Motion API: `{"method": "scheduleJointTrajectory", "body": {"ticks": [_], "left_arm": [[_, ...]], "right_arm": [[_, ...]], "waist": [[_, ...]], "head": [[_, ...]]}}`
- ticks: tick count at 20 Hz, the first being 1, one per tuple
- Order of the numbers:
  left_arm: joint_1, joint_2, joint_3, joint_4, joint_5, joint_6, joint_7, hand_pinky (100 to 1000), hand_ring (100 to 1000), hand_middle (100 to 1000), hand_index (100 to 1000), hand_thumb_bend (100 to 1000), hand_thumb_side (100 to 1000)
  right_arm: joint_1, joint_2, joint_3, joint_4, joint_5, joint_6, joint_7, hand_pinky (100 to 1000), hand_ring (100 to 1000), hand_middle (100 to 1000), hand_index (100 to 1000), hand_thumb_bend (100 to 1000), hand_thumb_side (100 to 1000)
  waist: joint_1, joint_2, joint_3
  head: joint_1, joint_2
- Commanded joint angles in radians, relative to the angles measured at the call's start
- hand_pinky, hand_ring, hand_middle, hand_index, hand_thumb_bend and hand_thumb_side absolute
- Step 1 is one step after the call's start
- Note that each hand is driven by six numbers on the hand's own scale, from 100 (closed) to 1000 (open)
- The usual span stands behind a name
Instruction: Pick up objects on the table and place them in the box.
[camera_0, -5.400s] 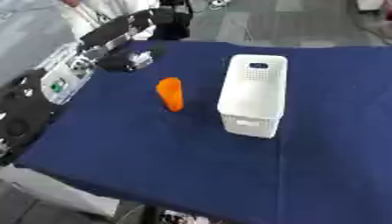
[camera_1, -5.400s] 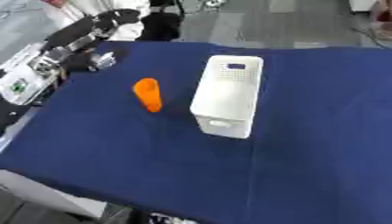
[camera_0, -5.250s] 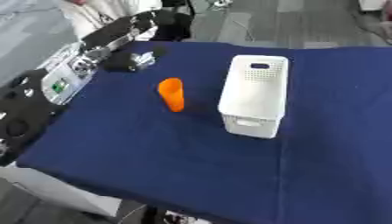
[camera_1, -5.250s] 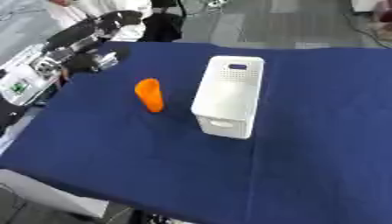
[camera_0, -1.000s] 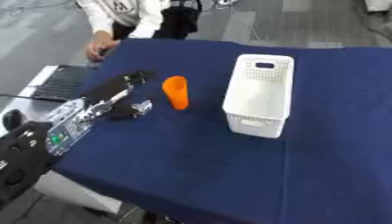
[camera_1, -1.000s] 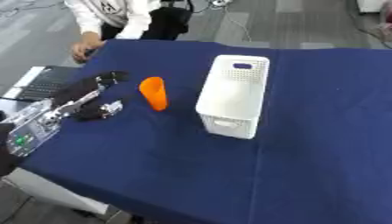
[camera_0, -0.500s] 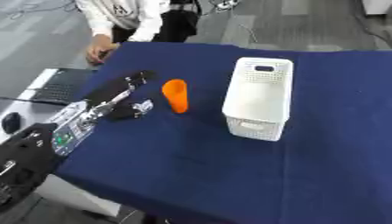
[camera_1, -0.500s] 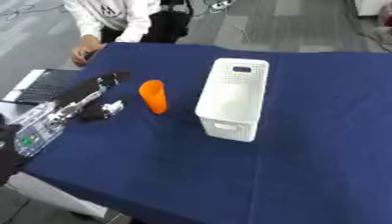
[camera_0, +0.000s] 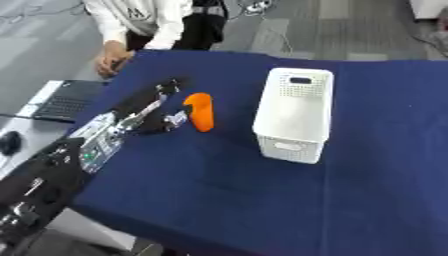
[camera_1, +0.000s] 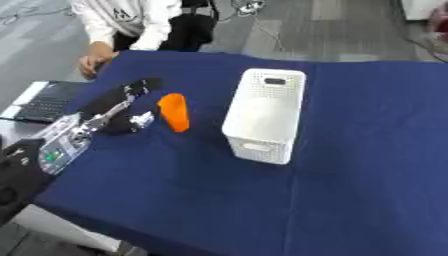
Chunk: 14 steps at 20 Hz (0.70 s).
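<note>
Blue table (camera_0: 262, 200): orange object (camera_0: 199, 111) just right of left hand (camera_0: 153, 107).

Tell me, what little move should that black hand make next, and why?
Probably a short reach to its right so the fingers can close round the orange object. The left hand lies just beside it, holding nothing, and the white box stands further right, waiting.

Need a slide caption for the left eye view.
Left hand beside the orange object on the blue table, white box nearby.

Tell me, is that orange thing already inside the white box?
No, the orange object lies on the blue table, left of the white box.
</note>
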<state>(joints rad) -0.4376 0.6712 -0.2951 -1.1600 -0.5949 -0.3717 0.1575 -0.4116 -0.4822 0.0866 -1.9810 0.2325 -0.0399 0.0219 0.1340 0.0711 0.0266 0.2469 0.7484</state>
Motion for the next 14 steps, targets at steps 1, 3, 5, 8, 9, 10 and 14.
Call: {"method": "scheduleJointTrajectory", "body": {"ticks": [1,3,5,8,9,10,14], "left_arm": [[-0.026,0.013,0.02,0.021,-0.027,-0.016,0.002,1000,1000,1000,1000,189,1000],[-0.033,0.008,0.022,0.036,-0.039,-0.022,0.002,1000,1000,1000,1000,189,1000],[-0.036,0.004,0.024,0.048,-0.045,-0.029,0.003,1000,1000,1000,1000,188,1000],[-0.042,-0.004,0.027,0.064,-0.048,-0.038,0.004,1000,1000,1000,1000,190,1000],[-0.044,-0.006,0.027,0.068,-0.049,-0.042,0.004,1000,1000,1000,1000,190,1000],[-0.047,-0.008,0.027,0.072,-0.051,-0.045,0.003,1000,1000,1000,1000,190,1000],[-0.058,-0.017,0.027,0.089,-0.061,-0.057,-0.003,1000,1000,1000,1000,188,1000]], "right_arm": [[-0.018,-0.006,-0.005,-0.013,0.001,-0.002,-0.001,450,638,660,701,100,939],[-0.019,-0.006,-0.005,-0.013,0.0,-0.002,-0.001,450,639,660,701,100,939],[-0.019,-0.005,-0.005,-0.013,0.0,-0.002,0.0,450,639,660,701,100,939],[-0.021,-0.004,-0.004,-0.013,0.0,-0.003,0.0,450,639,660,701,100,938],[-0.021,-0.004,-0.004,-0.013,-0.001,-0.003,0.0,450,639,660,701,100,938],[-0.021,-0.004,-0.004,-0.013,-0.001,-0.003,0.0,450,639,660,701,100,938],[-0.022,-0.003,-0.004,-0.013,-0.001,-0.003,0.0,450,639,660,701,100,939]], "waist": [[-0.006,-0.009,-0.001],[-0.006,-0.009,-0.002],[-0.005,-0.008,-0.002],[-0.006,-0.008,-0.003],[-0.006,-0.008,-0.003],[-0.006,-0.008,-0.003],[-0.007,-0.007,-0.005]], "head": [[0.01,-0.005],[0.011,-0.005],[0.011,-0.006],[0.011,-0.01],[0.011,-0.012],[0.011,-0.013],[0.009,-0.016]]}}
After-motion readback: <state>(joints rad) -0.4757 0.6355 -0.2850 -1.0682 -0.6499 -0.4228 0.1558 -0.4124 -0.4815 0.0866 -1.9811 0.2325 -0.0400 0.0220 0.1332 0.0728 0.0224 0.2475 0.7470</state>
